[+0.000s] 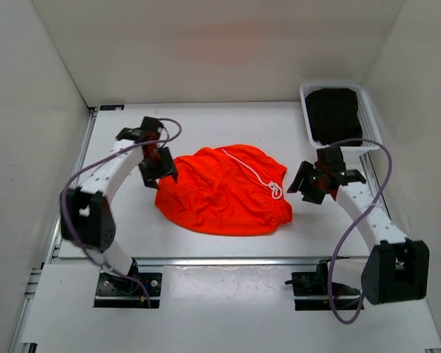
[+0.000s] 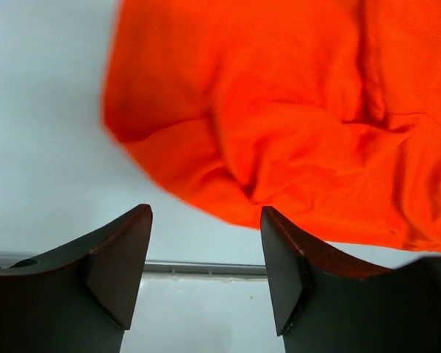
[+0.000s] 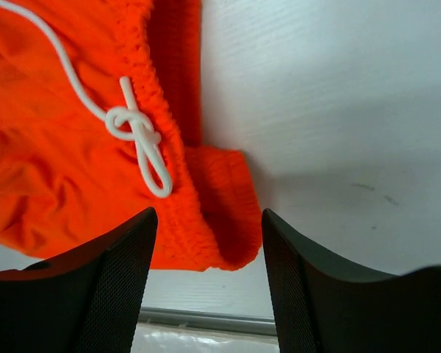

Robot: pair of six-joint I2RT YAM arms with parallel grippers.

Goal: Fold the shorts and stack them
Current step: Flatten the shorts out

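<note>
Left jaws and right jaws both gape (each holding nothing); the shorts [image 1: 224, 191] lie crumpled between them.

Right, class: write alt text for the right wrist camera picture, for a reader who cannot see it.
Bright orange-red shorts lie on a white table, their gathered waistband and knotted white drawstring filling the upper left. At the bottom edge, the right gripper shows two dark fingers apart, holding nothing.
</note>
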